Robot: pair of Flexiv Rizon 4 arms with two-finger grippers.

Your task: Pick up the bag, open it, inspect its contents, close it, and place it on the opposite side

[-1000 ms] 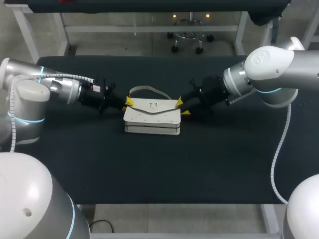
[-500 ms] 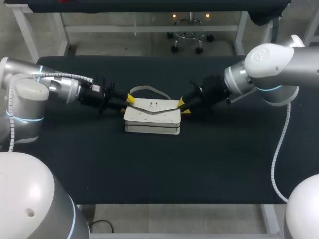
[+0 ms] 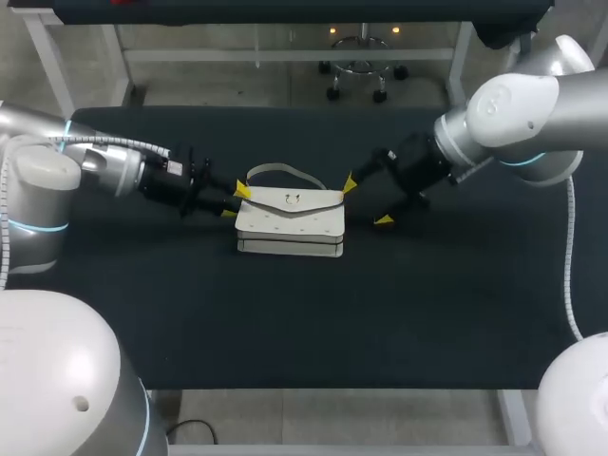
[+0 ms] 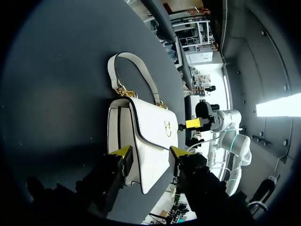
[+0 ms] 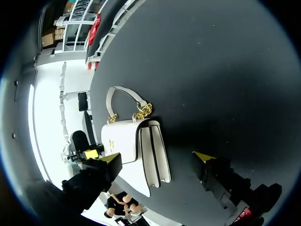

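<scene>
The white bag [image 3: 290, 223] lies flat at the middle of the black table [image 3: 285, 323], flap down with its gold clasp [image 3: 294, 199] facing up. Its handle [image 3: 285, 172] lies on the cloth on the far side, hooked on by gold chain links [image 5: 143, 110].

My left gripper [image 3: 236, 201] sits at the bag's left end, fingers parted a little over halfway. In the left wrist view that end reaches between the tips, but from overhead the nearer tip stands just off the edge, so I have no grip.

My right gripper [image 3: 367, 200] hangs just beside the right end, spread wide and holding nothing. One tip is near the bag's far corner.
</scene>
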